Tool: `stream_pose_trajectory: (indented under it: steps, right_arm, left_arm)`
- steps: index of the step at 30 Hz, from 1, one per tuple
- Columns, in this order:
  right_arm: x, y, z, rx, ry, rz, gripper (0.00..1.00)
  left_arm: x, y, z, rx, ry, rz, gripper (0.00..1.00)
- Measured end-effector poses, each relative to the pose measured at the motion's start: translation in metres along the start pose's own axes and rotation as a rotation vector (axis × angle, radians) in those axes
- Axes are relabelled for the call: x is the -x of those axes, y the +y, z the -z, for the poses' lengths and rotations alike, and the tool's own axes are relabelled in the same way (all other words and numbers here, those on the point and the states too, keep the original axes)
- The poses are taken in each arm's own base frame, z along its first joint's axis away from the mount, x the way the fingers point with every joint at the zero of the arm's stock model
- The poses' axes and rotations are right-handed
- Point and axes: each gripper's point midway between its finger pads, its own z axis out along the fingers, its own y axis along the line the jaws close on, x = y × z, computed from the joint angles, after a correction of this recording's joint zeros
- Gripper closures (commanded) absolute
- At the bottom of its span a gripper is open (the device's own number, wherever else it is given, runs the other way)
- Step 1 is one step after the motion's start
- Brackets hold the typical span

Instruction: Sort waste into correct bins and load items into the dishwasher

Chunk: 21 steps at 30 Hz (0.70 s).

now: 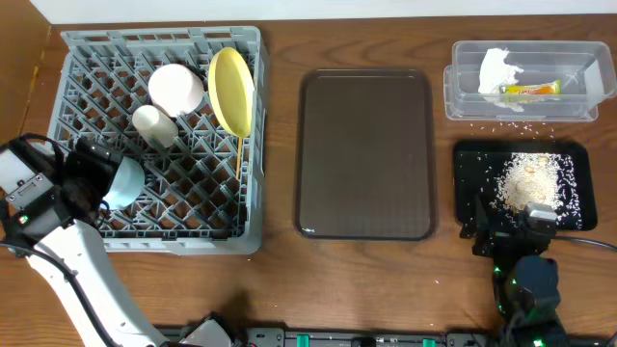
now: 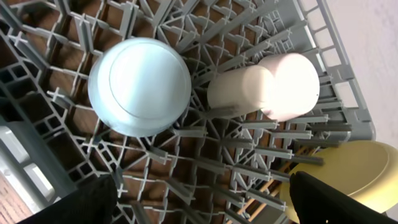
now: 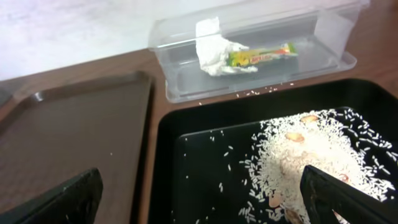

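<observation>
The grey dish rack (image 1: pixel 87 58) holds a white bowl (image 1: pixel 176 89), a small white cup (image 1: pixel 154 125), a pale yellow plate (image 1: pixel 231 90), chopsticks (image 1: pixel 239 159) and an upside-down light blue bowl (image 1: pixel 125 181). My left gripper (image 1: pixel 96 178) is open just beside the blue bowl (image 2: pixel 139 86), not touching it; its fingers (image 2: pixel 202 199) hold nothing. My right gripper (image 1: pixel 509 224) is open and empty (image 3: pixel 202 199) over the near edge of the black tray (image 1: pixel 472 164), which holds rice crumbs (image 1: pixel 530 178). The clear tub (image 1: pixel 463 96) holds the napkin (image 1: pixel 496 69) and wrapper (image 1: pixel 530 90).
The flat brown serving tray (image 1: pixel 364 154) lies between the rack and the bins, bare. A few loose rice grains (image 1: pixel 511 123) lie on the table between the tub and the black tray. The rack's right half has open slots.
</observation>
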Motion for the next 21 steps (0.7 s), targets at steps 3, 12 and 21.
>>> stream_pose_trajectory:
  steps: [3,12,21]
  right_arm:
    - [-0.004,-0.005,0.001,-0.005,0.02,0.002,0.01]
    - [0.011,0.011,0.008,0.111,-0.049,0.179,0.01]
    - [0.032,0.026,0.019,0.183,-0.168,0.348,0.01]
  left_arm:
    - [0.0,0.0,0.0,0.0,0.0,0.0,0.1]
    - [0.0,0.0,0.0,0.0,0.0,0.0,0.1]
    - [0.0,0.0,0.0,0.0,0.0,0.0,0.1]
